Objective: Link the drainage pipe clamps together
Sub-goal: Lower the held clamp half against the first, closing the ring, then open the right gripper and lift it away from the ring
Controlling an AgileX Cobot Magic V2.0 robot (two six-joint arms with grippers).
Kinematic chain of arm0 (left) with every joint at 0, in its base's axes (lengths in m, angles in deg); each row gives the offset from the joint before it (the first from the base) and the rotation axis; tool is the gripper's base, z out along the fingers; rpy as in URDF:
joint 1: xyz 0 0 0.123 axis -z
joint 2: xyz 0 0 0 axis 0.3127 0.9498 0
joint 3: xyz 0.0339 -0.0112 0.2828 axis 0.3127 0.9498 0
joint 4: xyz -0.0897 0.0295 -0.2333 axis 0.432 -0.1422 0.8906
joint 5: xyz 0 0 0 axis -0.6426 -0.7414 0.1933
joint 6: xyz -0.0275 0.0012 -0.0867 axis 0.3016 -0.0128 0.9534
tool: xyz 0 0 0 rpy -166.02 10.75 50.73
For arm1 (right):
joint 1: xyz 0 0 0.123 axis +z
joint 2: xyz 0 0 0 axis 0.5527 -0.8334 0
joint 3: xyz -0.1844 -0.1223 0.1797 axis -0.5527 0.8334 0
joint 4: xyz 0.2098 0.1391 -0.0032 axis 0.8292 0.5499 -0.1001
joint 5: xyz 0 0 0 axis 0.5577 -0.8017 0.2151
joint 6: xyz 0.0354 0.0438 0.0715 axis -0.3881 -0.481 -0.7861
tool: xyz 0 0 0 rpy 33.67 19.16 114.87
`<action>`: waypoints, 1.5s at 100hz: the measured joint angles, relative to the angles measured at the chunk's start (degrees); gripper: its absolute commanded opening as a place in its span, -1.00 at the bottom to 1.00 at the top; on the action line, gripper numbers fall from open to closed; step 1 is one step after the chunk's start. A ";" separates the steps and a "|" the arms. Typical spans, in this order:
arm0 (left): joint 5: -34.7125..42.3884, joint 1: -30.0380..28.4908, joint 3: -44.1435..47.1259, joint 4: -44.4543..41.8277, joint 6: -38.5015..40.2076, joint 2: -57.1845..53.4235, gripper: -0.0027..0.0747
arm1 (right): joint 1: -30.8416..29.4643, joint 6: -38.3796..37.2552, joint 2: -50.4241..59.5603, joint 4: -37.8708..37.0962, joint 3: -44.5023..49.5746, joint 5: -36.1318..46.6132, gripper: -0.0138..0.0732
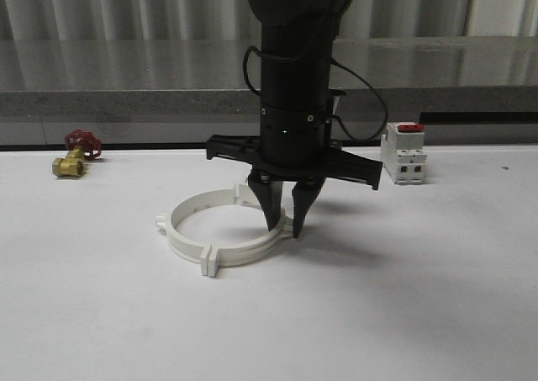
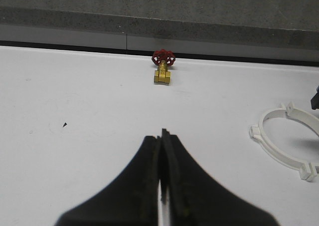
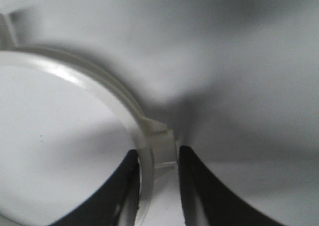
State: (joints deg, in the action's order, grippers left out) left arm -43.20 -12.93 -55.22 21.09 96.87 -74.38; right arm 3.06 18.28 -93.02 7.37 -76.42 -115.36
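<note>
Clamps first: we see the two white drainage pipe clamps (image 1: 220,234) lying on the white worktop (image 1: 403,297) near its middle, set together as a ring with small tabs sticking out at the joints. Our right gripper (image 1: 285,226) points straight down over the ring's right side, its black fingers (image 3: 117,196) on either side of the tabbed joint there, one inside the ring and one outside, letting go of the plastic. In the left wrist view our left gripper (image 2: 161,151) is clenched with nothing between its fingers, above bare worktop. A brass valve with a red handwheel (image 1: 76,154) sits at the far left, and a white breaker with a red top (image 1: 403,152) at the far right.
</note>
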 measured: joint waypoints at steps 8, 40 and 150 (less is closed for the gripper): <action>0.00 0.00 0.00 0.00 0.00 0.00 -0.99 | 0.00 0.00 0.00 -0.10 0.00 0.06 0.21; 0.00 0.00 0.00 0.00 0.00 0.00 -0.99 | 0.00 3.26 1.47 -1.52 0.00 0.37 0.25; 0.00 0.00 0.00 0.00 -0.04 0.00 -0.99 | -15.76 45.44 38.27 1.66 24.20 -3.49 -0.83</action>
State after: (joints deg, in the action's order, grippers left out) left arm -43.20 -12.93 -55.22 21.09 96.83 -74.38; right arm -12.71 63.72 -54.75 9.04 -52.22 -118.85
